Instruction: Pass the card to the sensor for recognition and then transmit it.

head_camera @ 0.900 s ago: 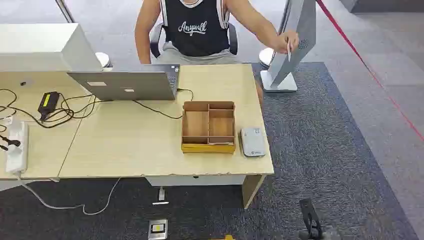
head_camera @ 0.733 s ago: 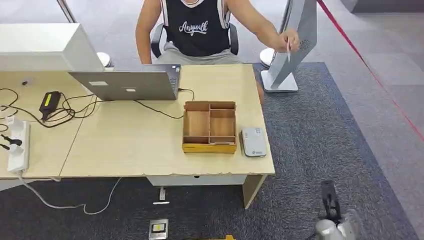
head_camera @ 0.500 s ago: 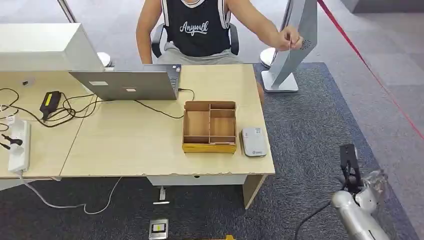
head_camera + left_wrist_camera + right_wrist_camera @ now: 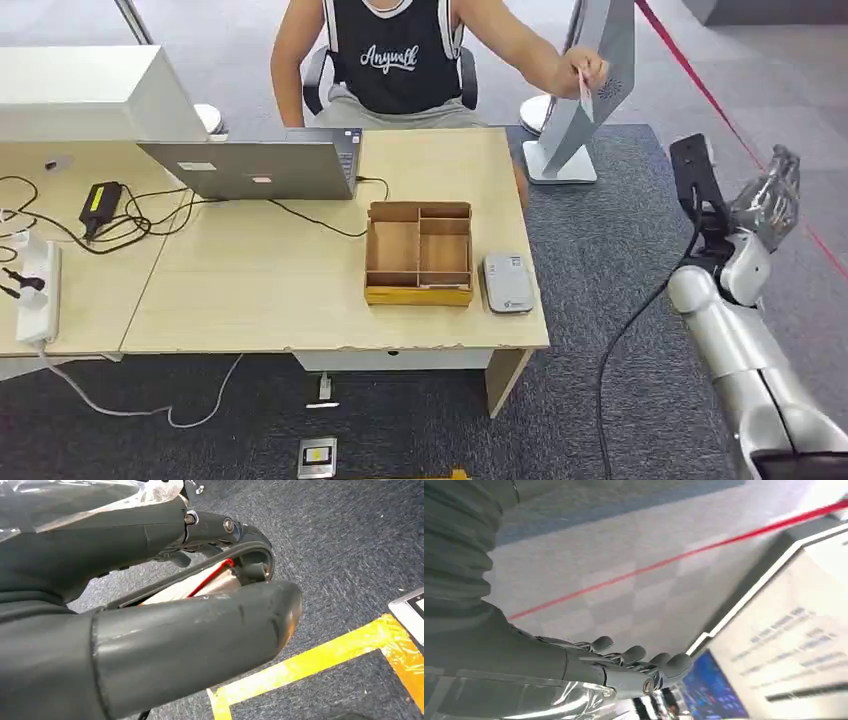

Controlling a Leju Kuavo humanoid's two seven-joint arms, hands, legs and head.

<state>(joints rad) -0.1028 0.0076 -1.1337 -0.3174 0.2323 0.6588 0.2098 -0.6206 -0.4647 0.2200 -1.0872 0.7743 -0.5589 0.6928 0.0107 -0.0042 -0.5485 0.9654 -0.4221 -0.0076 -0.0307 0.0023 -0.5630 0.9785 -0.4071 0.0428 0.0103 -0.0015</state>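
Open carpet lies between the right hand (image 4: 768, 205) and the person's hand (image 4: 583, 70) holding the card (image 4: 583, 84); the white standing panel (image 4: 590, 80) rises just behind that hand. On the surface (image 4: 270, 290), the wooden tray (image 4: 418, 253) stands just beside the sensor (image 4: 506, 283), possibly touching it.

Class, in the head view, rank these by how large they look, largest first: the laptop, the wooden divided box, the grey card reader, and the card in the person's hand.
1. laptop
2. wooden divided box
3. grey card reader
4. card, a thin sliver seen nearly edge-on and farther from the camera, so its true size is unsure.
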